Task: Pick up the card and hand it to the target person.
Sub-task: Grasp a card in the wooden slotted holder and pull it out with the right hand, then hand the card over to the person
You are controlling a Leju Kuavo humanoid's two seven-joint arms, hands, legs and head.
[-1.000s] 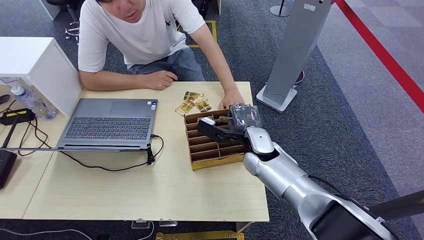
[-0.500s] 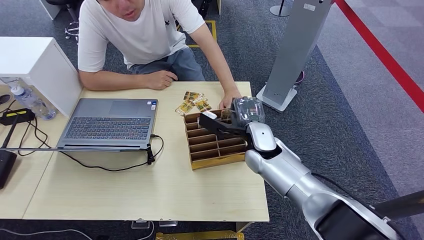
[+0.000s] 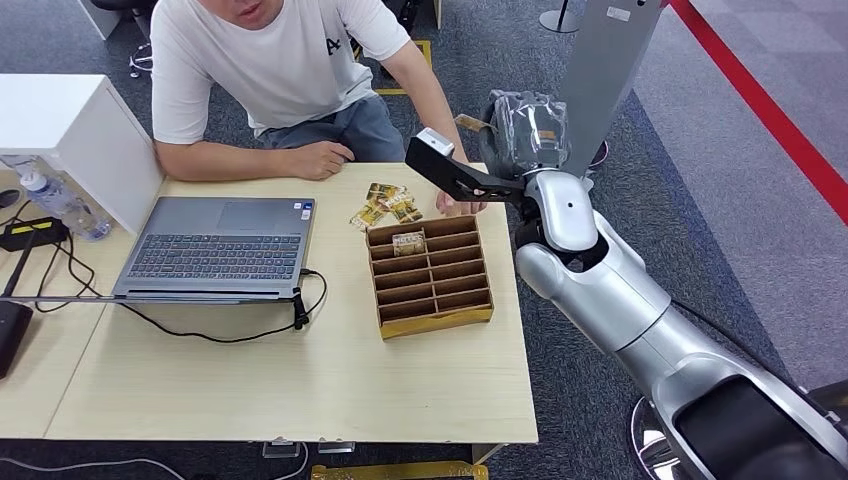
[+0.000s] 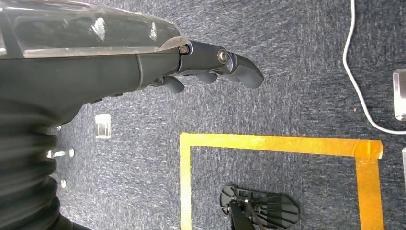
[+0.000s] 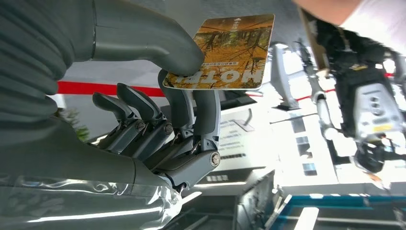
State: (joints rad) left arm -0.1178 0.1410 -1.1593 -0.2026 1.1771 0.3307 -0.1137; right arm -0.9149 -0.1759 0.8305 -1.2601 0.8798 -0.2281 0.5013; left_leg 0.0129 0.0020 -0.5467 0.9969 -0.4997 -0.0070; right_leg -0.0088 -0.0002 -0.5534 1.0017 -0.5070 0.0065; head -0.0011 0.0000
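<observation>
My right hand [image 3: 522, 132], wrapped in clear plastic, is raised above the table's far right corner. Its thumb and fingers [image 5: 198, 103] pinch a card [image 5: 229, 51] printed with an orange forest picture. In the head view the card's [image 3: 468, 123] edge pokes out beside the hand, close to the forearm of the person [image 3: 270, 60] in a white T-shirt seated behind the table. The person's hand [image 3: 460, 205] rests on the table just below mine. My left hand [image 4: 210, 60] hangs over the carpet, fingers stretched out, holding nothing.
A wooden slotted organizer [image 3: 432, 290] on the table holds one card [image 3: 408, 242], with loose cards [image 3: 388, 205] behind it. A laptop [image 3: 220, 245], white box [image 3: 70, 130] and bottle [image 3: 55, 200] stand to the left. A grey stand [image 3: 590, 90] rises at the right.
My right hand has lifted from the organizer almost straight up, carrying the card. The person's hand stays on the table.
</observation>
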